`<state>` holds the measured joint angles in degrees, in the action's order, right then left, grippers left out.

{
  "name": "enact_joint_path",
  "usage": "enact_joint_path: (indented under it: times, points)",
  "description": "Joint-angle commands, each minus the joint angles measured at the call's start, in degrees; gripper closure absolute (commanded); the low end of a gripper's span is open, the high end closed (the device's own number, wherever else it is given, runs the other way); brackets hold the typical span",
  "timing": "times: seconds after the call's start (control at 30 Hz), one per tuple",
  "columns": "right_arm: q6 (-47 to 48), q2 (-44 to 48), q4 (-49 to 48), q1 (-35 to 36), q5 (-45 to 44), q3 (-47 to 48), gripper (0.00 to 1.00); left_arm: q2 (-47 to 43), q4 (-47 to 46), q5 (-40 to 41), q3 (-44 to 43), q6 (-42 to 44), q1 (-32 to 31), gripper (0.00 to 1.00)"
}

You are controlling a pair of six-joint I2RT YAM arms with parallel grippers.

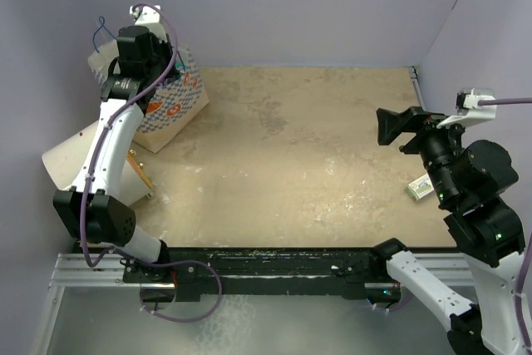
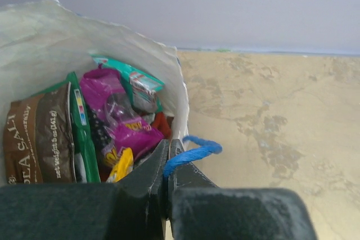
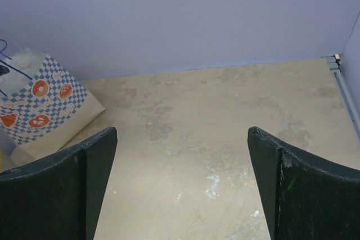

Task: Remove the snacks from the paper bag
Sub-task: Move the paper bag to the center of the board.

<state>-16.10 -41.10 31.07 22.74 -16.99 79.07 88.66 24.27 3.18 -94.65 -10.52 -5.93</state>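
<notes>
The paper bag (image 1: 179,104) stands at the far left against the wall; its blue checks and orange marks also show in the right wrist view (image 3: 45,105). Its cream inside (image 2: 34,43) holds several snacks: a purple packet (image 2: 121,117), a teal one (image 2: 135,80), a green one (image 2: 80,133), a brown one (image 2: 38,139) and a yellow one (image 2: 121,164). My left gripper (image 2: 169,145) is at the bag's rim, shut on the blue cord handle (image 2: 197,151). My right gripper (image 1: 395,126) (image 3: 183,139) hangs open over the right side of the table, holding nothing.
A small white-green box (image 1: 421,189) lies on the table under the right arm. A white-and-tan round object (image 1: 71,160) lies at the left edge beside the left arm. Purple walls close the back and both sides.
</notes>
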Motion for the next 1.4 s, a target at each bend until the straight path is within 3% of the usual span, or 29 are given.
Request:
enact_joint_path:
  times: [0.0,0.27,0.63,0.9,1.1,1.37]
  points:
    - [-3.52,1.36,0.06,-0.33,1.13,1.11,0.01,-5.35,-0.26,-7.63,-0.14,-3.09,-0.04,1.00]
    - [-4.92,3.32,3.98,-0.33,2.40,1.11,0.00,-8.28,2.34,-18.02,0.04,-6.10,-1.63,1.00]
    - [-6.42,6.27,8.17,-0.33,-0.62,1.88,0.00,-9.29,1.32,-26.24,1.12,-14.93,-9.06,1.00]
    - [-8.09,7.64,10.17,-0.33,0.22,0.82,0.00,-12.04,4.72,-23.67,3.56,-18.30,-19.74,1.00]
    - [-8.51,7.09,9.73,-0.34,1.61,-0.14,0.00,-18.26,5.96,-19.63,10.84,-25.29,-28.41,1.00]
    - [-8.51,3.93,6.68,-0.33,5.21,-1.48,0.00,-22.20,9.34,-9.47,16.62,-34.22,-46.06,1.00]
